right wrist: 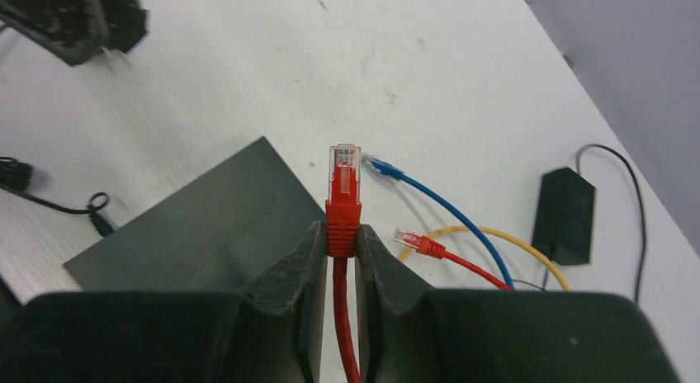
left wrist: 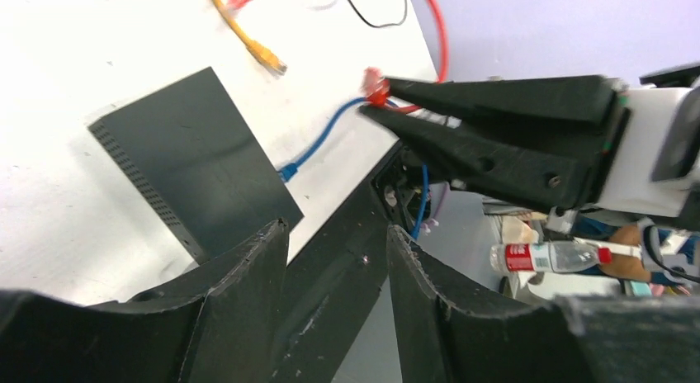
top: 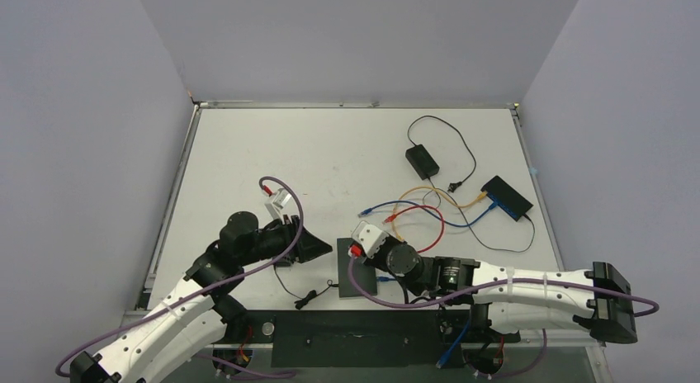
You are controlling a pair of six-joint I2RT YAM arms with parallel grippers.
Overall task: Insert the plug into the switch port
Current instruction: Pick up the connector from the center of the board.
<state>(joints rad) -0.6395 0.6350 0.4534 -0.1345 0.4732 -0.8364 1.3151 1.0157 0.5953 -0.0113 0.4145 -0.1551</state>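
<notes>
Right pincer (right wrist: 342, 238) is clenched on the red plug (right wrist: 344, 181) by the boot, clear tip poking out fwd, prob so it slots straight in. Switch (right wrist: 206, 226) lies flat on the desk (right wrist: 413, 69) just below-left of it. Left pincer (left wrist: 336, 230) is released, empty, next to the switch.

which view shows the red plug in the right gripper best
Right wrist view: the red plug sits centred and sharp, clamped in the right gripper. Left wrist view shows only a red tip poking from the jaws; top view, none of it, hidden under the wrist.
</notes>
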